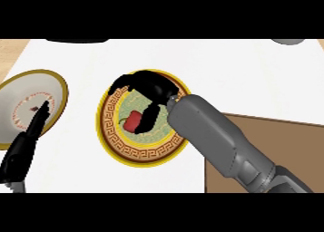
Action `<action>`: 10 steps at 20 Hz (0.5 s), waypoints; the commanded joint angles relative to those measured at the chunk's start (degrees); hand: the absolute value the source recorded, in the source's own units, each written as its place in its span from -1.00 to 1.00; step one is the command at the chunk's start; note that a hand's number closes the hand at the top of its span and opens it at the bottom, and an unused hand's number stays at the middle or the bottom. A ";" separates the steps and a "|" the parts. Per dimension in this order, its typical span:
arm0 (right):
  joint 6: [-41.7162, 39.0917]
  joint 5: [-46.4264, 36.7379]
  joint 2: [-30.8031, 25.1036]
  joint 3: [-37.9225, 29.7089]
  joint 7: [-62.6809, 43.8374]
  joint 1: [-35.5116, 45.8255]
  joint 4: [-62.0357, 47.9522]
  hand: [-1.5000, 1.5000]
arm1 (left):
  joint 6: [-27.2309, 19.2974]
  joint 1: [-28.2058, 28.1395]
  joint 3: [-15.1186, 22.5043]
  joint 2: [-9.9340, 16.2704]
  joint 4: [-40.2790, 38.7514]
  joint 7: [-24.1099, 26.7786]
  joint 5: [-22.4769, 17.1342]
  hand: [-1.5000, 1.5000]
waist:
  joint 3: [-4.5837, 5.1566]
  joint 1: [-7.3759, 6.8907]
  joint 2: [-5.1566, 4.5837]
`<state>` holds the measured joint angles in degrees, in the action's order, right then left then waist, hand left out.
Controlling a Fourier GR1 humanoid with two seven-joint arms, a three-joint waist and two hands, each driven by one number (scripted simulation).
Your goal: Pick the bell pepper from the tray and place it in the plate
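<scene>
Red bell pepper [132, 121] lies on the patterned plate [139, 154], just under my right hand [151, 86], whose curled fingers and thumb hang around it.

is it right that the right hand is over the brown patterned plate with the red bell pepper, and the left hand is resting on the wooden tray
Not quite. In the head view the left hand lies over the white plate at the left, not on the wooden tray, which sits at the right. The rest holds: the right hand is over the brown patterned plate with the red bell pepper.
</scene>
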<state>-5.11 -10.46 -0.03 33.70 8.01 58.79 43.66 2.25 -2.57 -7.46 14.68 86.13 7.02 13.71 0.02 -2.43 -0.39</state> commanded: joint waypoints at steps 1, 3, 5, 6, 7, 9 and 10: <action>4.79 7.43 0.03 1.44 2.70 -1.59 0.33 -1.00 | -1.56 0.27 0.28 -1.21 0.00 0.04 1.04 0.00 | -0.02 -0.29 -0.08; 6.11 9.17 0.03 -4.37 4.11 -1.79 -1.14 -1.00 | 1.04 -2.75 -1.13 1.07 2.20 0.59 -0.73 0.00 | -0.04 -0.05 0.01; 7.59 13.24 0.03 -7.84 0.79 0.05 0.47 -1.00 | -0.10 -2.39 -1.18 -0.02 0.33 2.15 -0.48 0.00 | -0.02 0.39 0.12; 6.77 13.31 0.03 -10.41 1.10 2.02 -1.92 -1.00 | -0.47 -0.48 -0.33 -0.81 0.85 -1.43 0.06 0.00 | -0.04 0.88 0.05; 7.58 13.40 0.03 -11.66 2.17 2.21 -4.21 -1.00 | -1.47 -1.24 0.58 -2.00 0.81 0.00 0.91 0.00 | -0.03 0.81 -0.02; 6.92 13.20 -1.52 -14.74 4.96 0.82 -7.19 -1.00 | -0.60 -1.33 -2.08 -0.04 -1.56 2.29 -0.43 0.00 | -0.01 1.22 -0.04; 5.86 15.47 -1.25 -17.30 2.13 3.38 -7.92 -1.00 | -2.03 -1.29 -0.17 -1.80 -2.83 3.57 1.41 0.00 | 0.00 1.27 -0.07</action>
<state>0.98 1.70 -0.72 22.35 10.70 60.12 39.40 1.32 -3.62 -8.04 13.86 85.44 8.27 14.10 0.00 -1.56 -0.40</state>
